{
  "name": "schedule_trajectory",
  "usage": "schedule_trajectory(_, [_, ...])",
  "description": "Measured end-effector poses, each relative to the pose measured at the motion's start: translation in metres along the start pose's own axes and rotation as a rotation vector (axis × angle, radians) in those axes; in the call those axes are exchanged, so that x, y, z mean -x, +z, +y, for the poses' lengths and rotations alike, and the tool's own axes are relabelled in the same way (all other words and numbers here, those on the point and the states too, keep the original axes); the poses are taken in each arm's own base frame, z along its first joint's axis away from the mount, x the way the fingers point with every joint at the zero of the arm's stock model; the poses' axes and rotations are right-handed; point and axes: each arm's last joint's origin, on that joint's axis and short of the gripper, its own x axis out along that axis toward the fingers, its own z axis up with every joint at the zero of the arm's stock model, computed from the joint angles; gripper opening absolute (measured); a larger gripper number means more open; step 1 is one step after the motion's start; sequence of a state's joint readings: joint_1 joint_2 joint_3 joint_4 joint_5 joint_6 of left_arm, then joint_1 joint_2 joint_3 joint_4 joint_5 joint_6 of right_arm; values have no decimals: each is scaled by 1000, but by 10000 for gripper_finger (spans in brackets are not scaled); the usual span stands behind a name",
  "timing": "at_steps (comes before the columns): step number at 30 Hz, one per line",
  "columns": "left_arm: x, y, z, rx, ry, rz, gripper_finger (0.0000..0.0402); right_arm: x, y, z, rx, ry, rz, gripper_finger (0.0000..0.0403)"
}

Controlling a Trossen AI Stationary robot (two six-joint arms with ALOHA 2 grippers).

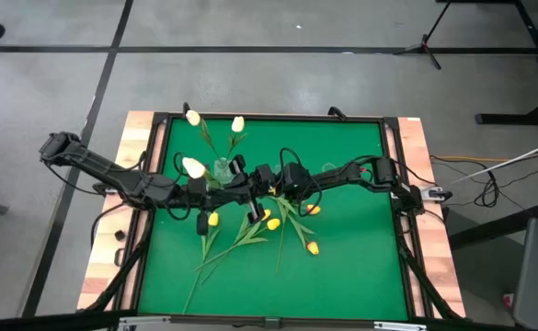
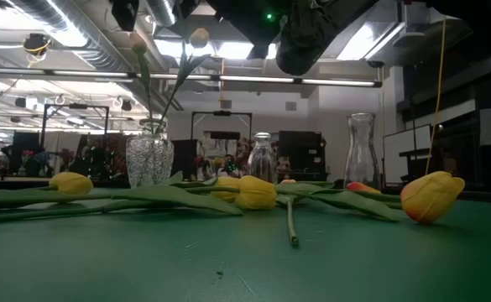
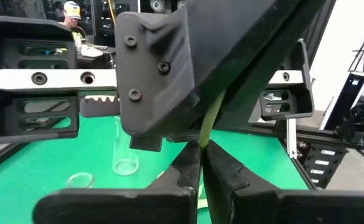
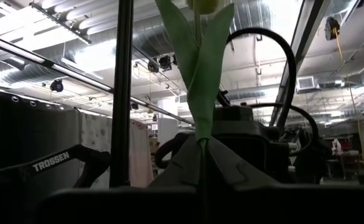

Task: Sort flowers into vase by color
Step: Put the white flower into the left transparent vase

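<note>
Flowers with yellow heads lie loose on the desk, below and slightly beyond where the two arms meet, their stems fanning away from both tools. The one that matters now is off the desk. A single tulip is pinched in both tools at once.

The right tool is closed on its thin green stem. The leaves and the pale bud rise straight out past its fingertips towards the ceiling, so we judge the stem's long axis to be roughly upright. The left tool is also closed narrow on that stem. It grips just beside the right tool's fingers, the two tools nearly touching.

The cut-glass vase, which holds white-headed tulips, stands just beside the pair on the left tool's side, so the left arm is the nearer one to it. A second clear glass sits on the desk ahead of the left tool.

We read this as a hand-over, with the stem shared between the tools. The coming move turns on one tool letting go while the other keeps the stem upright, cut end down towards a vase mouth.
</note>
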State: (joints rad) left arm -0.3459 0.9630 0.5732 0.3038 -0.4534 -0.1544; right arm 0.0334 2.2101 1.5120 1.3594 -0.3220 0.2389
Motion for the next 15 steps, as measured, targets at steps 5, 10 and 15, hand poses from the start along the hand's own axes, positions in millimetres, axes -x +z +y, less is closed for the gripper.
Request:
schedule_trajectory(5, [2, -1, -2, -7, 57, -8, 3, 0, -2, -2, -30, -12, 23, 28])
schedule_trajectory(10, [6, -1, -6, -21, 150, -18, 2, 2, 3, -11, -25, -21, 24, 61])
schedule_trajectory(15, [9, -2, -8, -23, 230, -27, 1, 6, 7, -20, -73, -11, 23, 103])
